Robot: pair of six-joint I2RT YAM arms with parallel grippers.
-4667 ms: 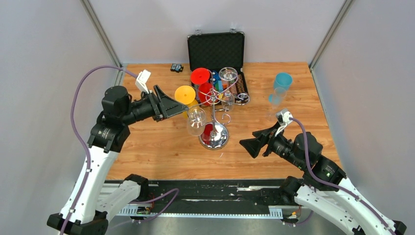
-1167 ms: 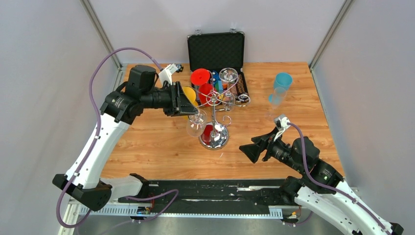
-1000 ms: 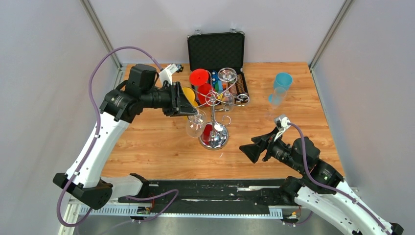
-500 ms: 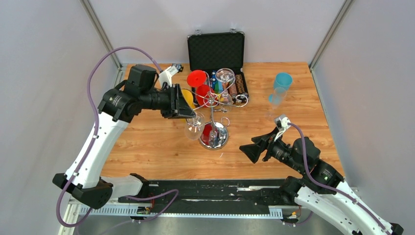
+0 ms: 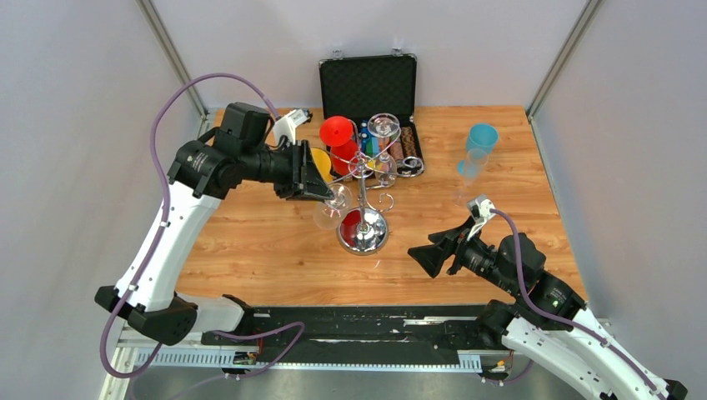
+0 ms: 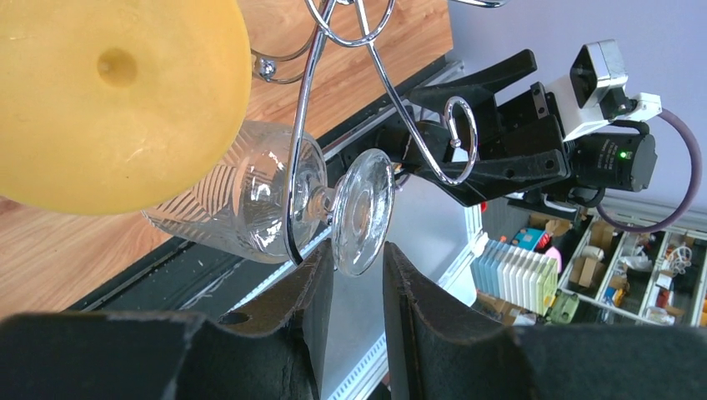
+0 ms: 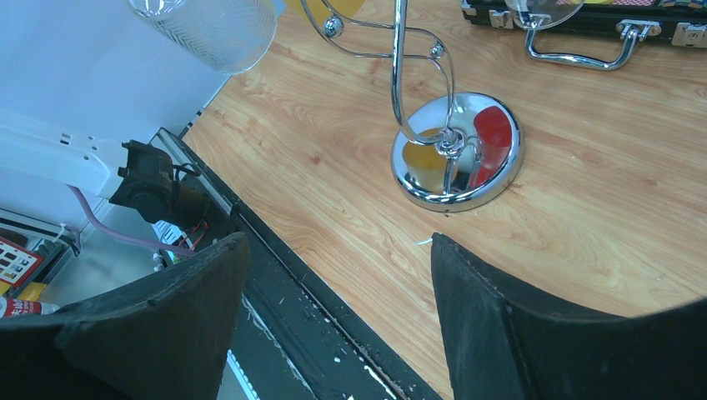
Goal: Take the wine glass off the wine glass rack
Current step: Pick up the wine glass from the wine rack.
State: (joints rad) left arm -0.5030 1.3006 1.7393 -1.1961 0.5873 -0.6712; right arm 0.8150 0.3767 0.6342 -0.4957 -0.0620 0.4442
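I see wine glass rack (image 5: 363, 230) mid-table, case (image 5: 368, 83) behind it, cup (image 5: 481, 136) far right. Wine glass (image 5: 326, 216) on rack's left, left gripper (image 5: 332, 197) at its foot; right gripper (image 5: 422, 254) near-right, apart.

Bowl of wine glass (image 6: 250, 200) partly behind yellow disc (image 6: 108, 92)

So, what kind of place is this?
Most likely a robotics lab work cell, not a home. The light wooden table is boxed in by plain grey wall panels, two white and black robot arms are bolted at its near edge, and shelves of small parts bins stand beyond it.
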